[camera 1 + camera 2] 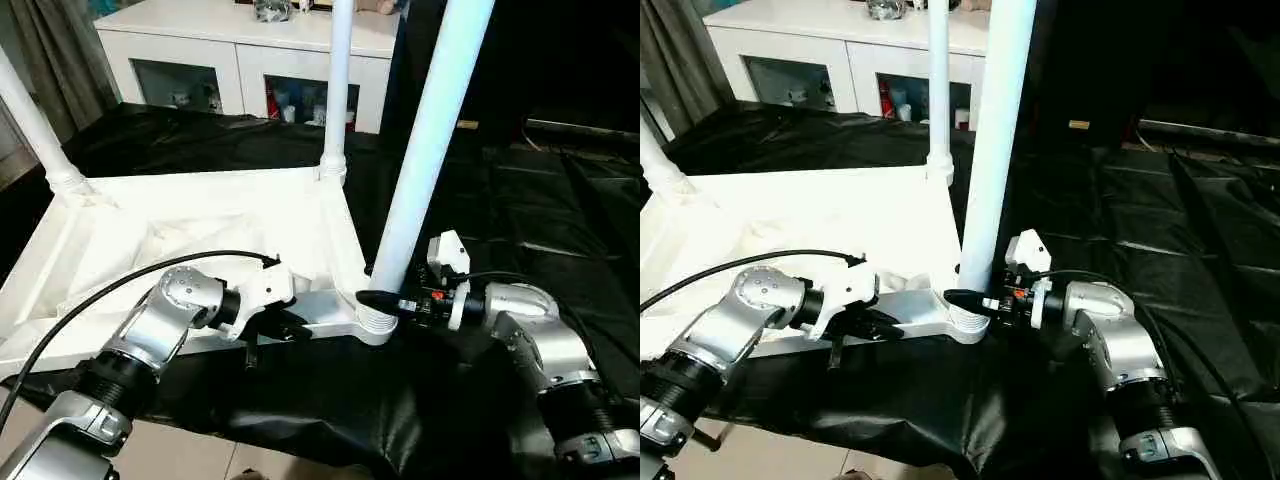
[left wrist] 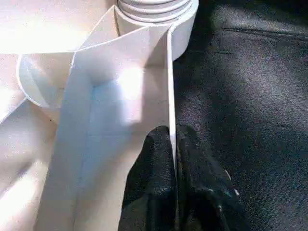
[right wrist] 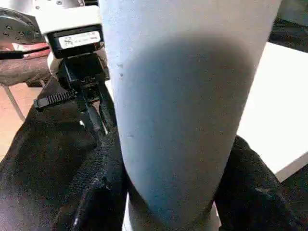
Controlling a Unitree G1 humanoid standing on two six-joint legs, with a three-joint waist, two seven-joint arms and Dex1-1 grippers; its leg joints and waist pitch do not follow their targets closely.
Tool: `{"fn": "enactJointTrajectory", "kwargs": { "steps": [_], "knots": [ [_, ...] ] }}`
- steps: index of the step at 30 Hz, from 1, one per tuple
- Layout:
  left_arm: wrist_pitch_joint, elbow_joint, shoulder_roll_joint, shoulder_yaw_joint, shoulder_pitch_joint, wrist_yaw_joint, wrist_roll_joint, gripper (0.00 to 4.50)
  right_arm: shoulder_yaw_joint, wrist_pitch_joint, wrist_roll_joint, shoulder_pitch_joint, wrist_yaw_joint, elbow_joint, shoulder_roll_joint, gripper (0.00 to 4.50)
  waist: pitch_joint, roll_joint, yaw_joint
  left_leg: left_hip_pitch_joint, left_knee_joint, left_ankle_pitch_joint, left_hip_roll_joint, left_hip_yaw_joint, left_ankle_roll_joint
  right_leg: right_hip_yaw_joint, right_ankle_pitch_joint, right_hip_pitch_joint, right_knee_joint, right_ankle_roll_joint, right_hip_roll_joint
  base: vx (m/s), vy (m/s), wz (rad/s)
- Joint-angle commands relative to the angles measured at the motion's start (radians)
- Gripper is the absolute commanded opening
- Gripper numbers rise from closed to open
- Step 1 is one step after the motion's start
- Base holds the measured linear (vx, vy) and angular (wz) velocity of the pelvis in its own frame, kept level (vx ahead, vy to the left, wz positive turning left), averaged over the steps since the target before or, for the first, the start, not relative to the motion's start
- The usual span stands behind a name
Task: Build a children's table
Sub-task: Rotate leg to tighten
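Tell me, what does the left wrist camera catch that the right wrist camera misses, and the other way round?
The left wrist view alone shows the left pincer pinched shut on the thin side wall of the upturned tabletop, with ribs inside it. The right wrist view alone shows the right pincer clamped around the near leg, one finger on each side. Both share the white table parts and the black cloth beneath.

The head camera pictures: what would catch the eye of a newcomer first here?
Probably the thick white leg rising from the near corner of the upside-down tabletop, with the right gripper closed around its base. To its left, the left gripper pinches the tabletop's near edge wall. Two more legs stand at the far corners, all on a black-draped table.
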Motion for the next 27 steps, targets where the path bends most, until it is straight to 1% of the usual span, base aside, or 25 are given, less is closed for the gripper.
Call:
{"fn": "enactJointTrajectory", "kwargs": {
  "steps": [1, 2, 3, 4, 5, 6, 7, 8, 9, 10, 11, 12, 13, 14, 15, 16, 17, 18, 19, 20, 21, 22, 24, 26, 27],
  "knots": [
    [-0.045, -0.008, -0.042, 0.043, -0.054, 0.045, -0.022, 0.00, 0.048, 0.049, -0.052, 0.050, -0.036, 0.125, 0.026, 1.90, -0.052, 0.004, -0.008, 0.030, -0.083, -0.330, 0.065, -0.035, -0.018, 0.055, -0.290, 0.018, -0.095, -0.222, -0.086, 0.000, 0.000, 0.00],
    [-0.029, 0.024, -0.056, 0.058, -0.072, 0.093, -0.008, 0.00, 0.025, 0.030, -0.066, 0.034, -0.105, 0.161, 0.044, 1.90, -0.049, 0.002, -0.009, 0.034, -0.084, -0.351, 0.065, -0.036, -0.025, 0.055, -0.328, 0.015, -0.099, -0.215, -0.087, 0.000, 0.000, 0.00],
    [-0.018, 0.036, -0.062, 0.065, -0.079, 0.111, -0.005, 0.00, 0.018, 0.020, -0.076, 0.028, -0.137, 0.175, 0.049, 1.90, -0.046, 0.002, -0.011, 0.037, -0.084, -0.369, 0.064, -0.035, -0.029, 0.055, -0.364, 0.011, -0.104, -0.209, -0.087, 0.000, 0.000, 0.00],
    [-0.012, 0.047, -0.068, 0.071, -0.087, 0.126, -0.004, 0.00, 0.010, 0.008, -0.083, 0.019, -0.170, 0.194, 0.057, 1.90, -0.045, 0.002, -0.013, 0.039, -0.084, -0.399, 0.062, -0.040, -0.043, 0.054, -0.438, 0.011, -0.109, -0.192, -0.091, 0.000, 0.000, 0.00],
    [0.001, 0.062, -0.083, 0.088, -0.101, 0.158, -0.009, 0.00, -0.011, -0.005, -0.094, -0.003, -0.250, 0.237, 0.078, 1.90, -0.045, 0.001, -0.016, 0.038, -0.086, -0.409, 0.063, -0.045, -0.052, 0.053, -0.479, 0.012, -0.113, -0.176, -0.095, 0.000, 0.000, 0.00],
    [0.008, 0.067, -0.088, 0.095, -0.106, 0.168, -0.012, 0.00, -0.018, -0.008, -0.097, -0.011, -0.277, 0.252, 0.085, 1.90, -0.041, 0.001, -0.023, 0.040, -0.087, -0.440, 0.062, -0.049, -0.061, 0.050, -0.530, 0.007, -0.118, -0.158, -0.094, 0.000, 0.000, 0.00],
    [0.029, 0.069, -0.100, 0.105, -0.116, 0.187, -0.018, 0.00, -0.034, -0.012, -0.099, -0.032, -0.335, 0.287, 0.102, 1.90, -0.042, 0.002, -0.026, 0.040, -0.088, -0.451, 0.061, -0.051, -0.064, 0.049, -0.546, 0.008, -0.119, -0.150, -0.094, 0.000, 0.000, 0.00],
    [0.041, 0.068, -0.105, 0.109, -0.121, 0.197, -0.020, 0.00, -0.043, -0.013, -0.100, -0.044, -0.365, 0.305, 0.111, 1.90, -0.042, 0.003, -0.033, 0.038, -0.090, -0.464, 0.063, -0.055, -0.068, 0.048, -0.551, 0.008, -0.119, -0.144, -0.095, 0.000, 0.000, 0.00],
    [0.065, 0.067, -0.117, 0.115, -0.130, 0.218, -0.021, 0.00, -0.053, -0.020, -0.106, -0.069, -0.424, 0.341, 0.126, 1.90, -0.044, 0.002, -0.037, 0.035, -0.091, -0.466, 0.062, -0.056, -0.069, 0.046, -0.546, 0.012, -0.118, -0.142, -0.094, 0.000, 0.000, 0.00],
    [0.087, 0.066, -0.129, 0.120, -0.139, 0.237, -0.023, 0.00, -0.062, -0.028, -0.112, -0.092, -0.479, 0.376, 0.139, 1.90, -0.043, 0.004, -0.042, 0.031, -0.095, -0.470, 0.063, -0.058, -0.072, 0.045, -0.534, 0.012, -0.115, -0.142, -0.093, 0.000, 0.000, 0.00],
    [0.134, 0.067, -0.154, 0.128, -0.153, 0.283, -0.018, 0.00, -0.072, -0.044, -0.127, -0.134, -0.572, 0.437, 0.162, 1.90, -0.045, 0.009, -0.049, 0.030, -0.097, -0.478, 0.060, -0.061, -0.078, 0.042, -0.518, 0.013, -0.114, -0.146, -0.091, 0.000, 0.000, 0.00],
    [0.148, 0.068, -0.163, 0.130, -0.157, 0.300, -0.015, 0.00, -0.074, -0.047, -0.130, -0.147, -0.597, 0.454, 0.169, 1.90, -0.044, 0.008, -0.061, 0.028, -0.098, -0.486, 0.058, -0.061, -0.084, 0.039, -0.498, 0.013, -0.114, -0.154, -0.089, 0.000, 0.000, 0.00],
    [0.177, 0.070, -0.180, 0.134, -0.165, 0.334, -0.009, 0.00, -0.079, -0.053, -0.136, -0.171, -0.646, 0.487, 0.182, 1.90, -0.049, 0.010, -0.063, 0.030, -0.096, -0.486, 0.059, -0.061, -0.089, 0.039, -0.479, 0.013, -0.110, -0.160, -0.089, 0.000, 0.000, 0.00],
    [0.202, 0.076, -0.199, 0.138, -0.174, 0.367, -0.001, 0.00, -0.084, -0.063, -0.143, -0.196, -0.692, 0.524, 0.196, 1.90, -0.048, 0.009, -0.068, 0.031, -0.096, -0.486, 0.058, -0.060, -0.086, 0.039, -0.453, 0.012, -0.111, -0.171, -0.087, 0.000, 0.000, 0.00],
    [0.252, 0.090, -0.237, 0.144, -0.188, 0.434, 0.012, 0.00, -0.088, -0.073, -0.155, -0.235, -0.772, 0.571, 0.219, 1.90, -0.046, 0.001, -0.072, 0.032, -0.094, -0.479, 0.056, -0.055, -0.075, 0.041, -0.436, 0.010, -0.115, -0.179, -0.086, 0.000, 0.000, 0.00],
    [0.287, 0.103, -0.278, 0.145, -0.200, 0.492, 0.022, 0.00, -0.094, -0.078, -0.161, -0.270, -0.835, 0.612, 0.244, 1.90, -0.046, -0.001, -0.072, 0.032, -0.091, -0.470, 0.054, -0.054, -0.069, 0.043, -0.435, 0.007, -0.115, -0.184, -0.088, 0.000, 0.000, 0.00],
    [0.316, 0.112, -0.310, 0.146, -0.208, 0.536, 0.028, 0.00, -0.100, -0.079, -0.162, -0.296, -0.876, 0.641, 0.264, 1.90, -0.046, 0.003, -0.075, 0.039, -0.086, -0.465, 0.052, -0.051, -0.064, 0.044, -0.438, 0.001, -0.119, -0.194, -0.088, 0.000, 0.000, 0.00],
    [0.333, 0.118, -0.335, 0.146, -0.214, 0.567, 0.031, 0.00, -0.104, -0.080, -0.162, -0.316, -0.905, 0.663, 0.280, 1.90, -0.048, 0.000, -0.075, 0.035, -0.085, -0.443, 0.053, -0.050, -0.055, 0.045, -0.416, 0.007, -0.117, -0.201, -0.089, 0.000, 0.000, 0.00],
    [0.329, 0.134, -0.358, 0.141, -0.221, 0.599, 0.040, 0.00, -0.102, -0.077, -0.165, -0.333, -0.929, 0.678, 0.298, 1.90, -0.048, 0.001, -0.074, 0.032, -0.086, -0.431, 0.053, -0.049, -0.050, 0.045, -0.399, 0.009, -0.117, -0.201, -0.087, 0.000, 0.000, 0.00],
    [0.325, 0.156, -0.390, 0.136, -0.232, 0.652, 0.057, 0.00, -0.105, -0.069, -0.164, -0.359, -0.962, 0.709, 0.328, 1.90, -0.050, -0.016, -0.076, 0.028, -0.085, -0.404, 0.052, -0.043, -0.034, 0.045, -0.360, 0.011, -0.117, -0.202, -0.083, 0.000, 0.000, 0.00],
    [0.325, 0.156, -0.390, 0.136, -0.232, 0.652, 0.057, 0.00, -0.105, -0.069, -0.164, -0.359, -0.962, 0.709, 0.328, 1.90, -0.052, -0.010, -0.070, 0.029, -0.083, -0.374, 0.051, -0.041, -0.020, 0.047, -0.329, 0.012, -0.114, -0.207, -0.084, 0.000, 0.000, 0.00],
    [0.325, 0.158, -0.405, 0.134, -0.236, 0.677, 0.068, 0.00, -0.097, -0.068, -0.175, -0.371, -0.976, 0.726, 0.344, 1.90, -0.051, -0.019, -0.069, 0.026, -0.083, -0.359, 0.051, -0.038, -0.009, 0.047, -0.319, 0.014, -0.114, -0.206, -0.085, 0.000, 0.000, 0.00],
    [0.343, 0.142, -0.418, 0.134, -0.237, 0.699, 0.076, 0.00, -0.088, -0.069, -0.192, -0.386, -0.995, 0.755, 0.368, 1.90, -0.052, -0.020, -0.065, 0.024, -0.080, -0.318, 0.051, -0.036, 0.012, 0.048, -0.311, 0.016, -0.112, -0.203, -0.086, 0.000, 0.000, 0.00],
    [0.356, 0.135, -0.420, 0.138, -0.235, 0.709, 0.080, 0.00, -0.101, -0.078, -0.194, -0.395, -1.006, 0.779, 0.377, 1.89, -0.053, -0.021, -0.061, 0.024, -0.082, -0.303, 0.052, -0.035, 0.018, 0.047, -0.304, 0.018, -0.111, -0.197, -0.084, 0.000, 0.000, 0.00],
    [0.358, 0.135, -0.420, 0.140, -0.235, 0.714, 0.080, 0.00, -0.108, -0.081, -0.194, -0.399, -1.008, 0.788, 0.381, 1.89, -0.053, -0.021, -0.060, 0.026, -0.082, -0.298, 0.053, -0.035, 0.018, 0.047, -0.293, 0.017, -0.109, -0.201, -0.084, 0.000, 0.000, 0.00]
  ]
}}
